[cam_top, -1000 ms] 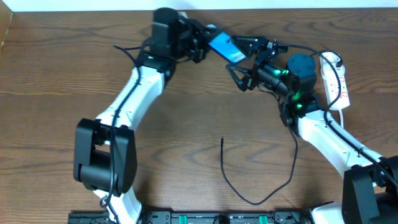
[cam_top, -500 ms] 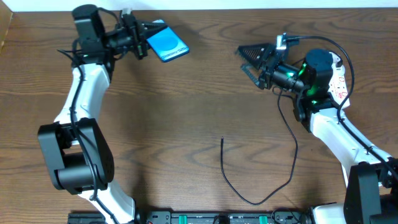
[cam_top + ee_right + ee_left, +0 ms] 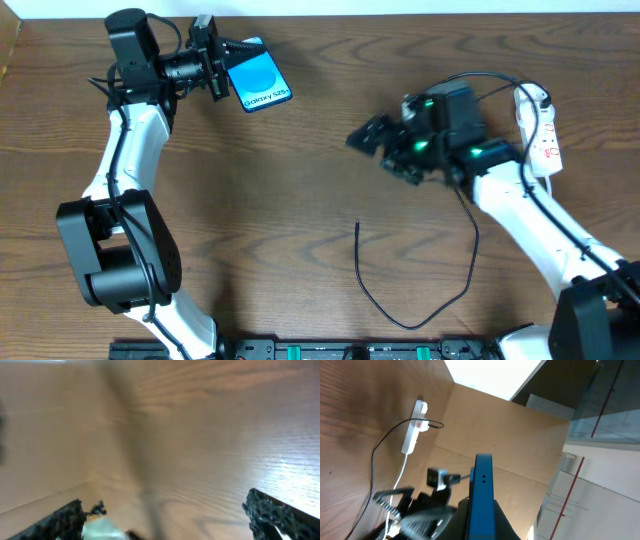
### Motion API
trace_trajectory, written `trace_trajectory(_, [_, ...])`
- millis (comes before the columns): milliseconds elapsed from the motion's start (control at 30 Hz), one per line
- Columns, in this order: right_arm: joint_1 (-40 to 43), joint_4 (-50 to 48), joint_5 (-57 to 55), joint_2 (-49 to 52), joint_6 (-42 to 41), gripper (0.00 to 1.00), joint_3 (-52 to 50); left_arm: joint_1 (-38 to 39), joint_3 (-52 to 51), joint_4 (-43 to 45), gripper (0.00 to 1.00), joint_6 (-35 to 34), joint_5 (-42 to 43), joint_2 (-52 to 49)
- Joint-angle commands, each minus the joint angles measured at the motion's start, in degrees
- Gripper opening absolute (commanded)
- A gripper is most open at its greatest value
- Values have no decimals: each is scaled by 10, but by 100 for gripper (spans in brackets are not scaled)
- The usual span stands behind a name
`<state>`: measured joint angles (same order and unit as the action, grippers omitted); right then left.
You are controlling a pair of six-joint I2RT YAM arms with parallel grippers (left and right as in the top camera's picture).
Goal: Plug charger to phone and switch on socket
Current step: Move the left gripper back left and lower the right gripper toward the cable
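Observation:
My left gripper [image 3: 222, 68] is shut on the phone [image 3: 256, 80], holding it above the table's far side, a little left of centre, with its blue screen facing up. In the left wrist view the phone [image 3: 481, 491] stands edge-on between the fingers. My right gripper [image 3: 372, 139] is motion-blurred right of centre, open and empty. Its dark fingertips [image 3: 279, 514] stand wide apart over bare wood. The charger [image 3: 400, 318] lies as a thin black loop on the near middle of the table, and its plug tip [image 3: 358, 226] is free. The white socket [image 3: 541, 126] lies at the far right edge.
A cardboard wall [image 3: 485, 425] stands behind the table's right side in the left wrist view, with the socket [image 3: 413, 430] lying at its foot. The right arm's black cable [image 3: 470, 78] arcs over its wrist. Equipment [image 3: 320, 350] lines the near edge.
The left arm has swung the phone from the far centre to a little left of it and turned its screen upward. The right gripper has moved nearer, away from the socket, still open.

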<state>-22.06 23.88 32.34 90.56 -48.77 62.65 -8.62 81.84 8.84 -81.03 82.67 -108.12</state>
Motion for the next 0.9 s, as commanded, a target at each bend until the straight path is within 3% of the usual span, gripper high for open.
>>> trace_trajectory(0, [-46, 54, -129, -7, 55, 99, 13, -2, 0, 3, 7, 7, 24, 9])
trace_trajectory(167, [-112, 139, -247, -4, 35, 99, 10, -2, 0, 3, 7, 41, 24, 9])
trace_trajectory(333, [-170, 148, -315, 17, 18, 99, 3, -2, 0, 3, 7, 45, 24, 9])
trace_trajectory(633, [-200, 147, -273, 132, -11, 99, 3, -2, 0, 3, 7, 45, 24, 9])
trace_trajectory(867, [-204, 154, -217, 158, -20, 99, 3, -2, 0, 3, 7, 45, 23, 9])
